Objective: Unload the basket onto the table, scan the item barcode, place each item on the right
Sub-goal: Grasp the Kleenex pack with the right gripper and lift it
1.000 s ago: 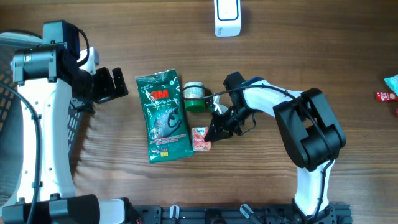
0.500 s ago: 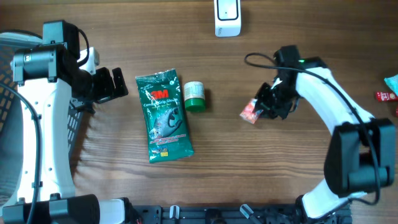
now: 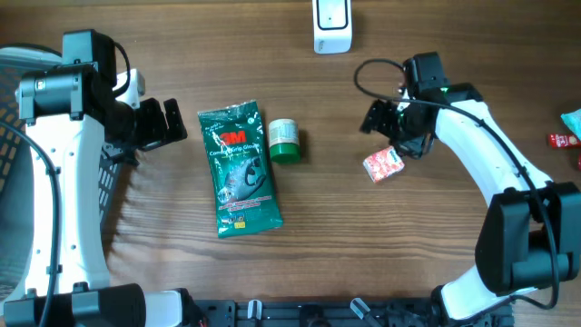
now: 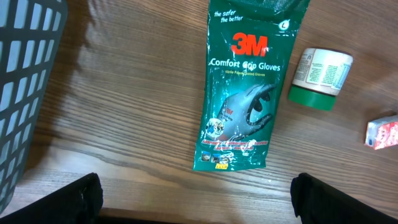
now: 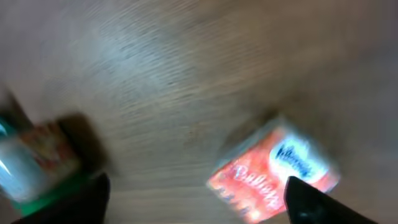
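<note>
Red packet (image 5: pixel 273 177) lies blurred, its print barely legible.

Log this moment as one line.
left gripper: open, empty | right gripper: open, empty | red packet: lying on table, by right gripper

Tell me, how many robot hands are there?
2. The left gripper is by the basket; the right gripper is by the red packet. Both are open.

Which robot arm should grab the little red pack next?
Probably the right. Its open hand hovers right beside the red pack. The left hand, also open, sits far away on the other side of the green glove bag.
</note>
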You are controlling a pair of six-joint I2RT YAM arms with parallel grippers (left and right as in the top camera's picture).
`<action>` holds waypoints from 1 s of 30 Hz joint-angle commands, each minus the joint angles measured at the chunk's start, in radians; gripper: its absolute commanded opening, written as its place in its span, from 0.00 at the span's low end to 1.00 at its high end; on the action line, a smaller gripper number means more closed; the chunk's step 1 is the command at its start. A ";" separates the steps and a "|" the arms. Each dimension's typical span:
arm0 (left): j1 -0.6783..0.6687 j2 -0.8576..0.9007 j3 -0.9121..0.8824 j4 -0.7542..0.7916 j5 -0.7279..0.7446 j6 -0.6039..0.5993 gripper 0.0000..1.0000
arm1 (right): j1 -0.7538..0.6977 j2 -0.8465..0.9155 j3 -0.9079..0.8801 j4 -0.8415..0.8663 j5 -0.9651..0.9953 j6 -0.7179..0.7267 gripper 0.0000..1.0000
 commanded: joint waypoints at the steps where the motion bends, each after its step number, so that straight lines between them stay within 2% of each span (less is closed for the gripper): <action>1: 0.003 -0.015 -0.001 0.000 0.018 0.019 1.00 | -0.002 -0.001 0.003 -0.004 0.036 -0.527 1.00; 3: 0.003 -0.015 -0.001 0.000 0.018 0.019 1.00 | -0.003 0.007 0.003 -0.013 0.035 -0.608 0.99; 7: 0.003 -0.015 -0.001 0.000 0.018 0.019 1.00 | -0.008 0.008 0.003 -0.039 0.034 -0.706 0.89; 8: 0.003 -0.015 -0.001 0.000 0.018 0.019 1.00 | -0.022 0.008 0.003 -0.047 0.028 -0.740 0.81; 11: 0.003 -0.015 -0.001 0.000 0.018 0.019 1.00 | -0.084 0.014 0.003 -0.035 -0.040 -0.749 0.84; 18: 0.003 -0.015 -0.001 0.000 0.018 0.019 1.00 | -0.192 0.084 0.002 -0.061 -0.210 -0.792 0.79; 25: 0.003 -0.015 -0.001 0.000 0.018 0.019 1.00 | -0.192 0.186 -0.020 -0.063 -0.212 -0.840 0.61; 28: 0.003 -0.015 -0.001 0.000 0.018 0.019 1.00 | -0.192 0.218 -0.030 -0.052 -0.212 -0.838 0.60; 30: 0.003 -0.015 -0.001 0.000 0.018 0.019 1.00 | -0.191 0.242 -0.031 -0.051 -0.213 -0.837 0.54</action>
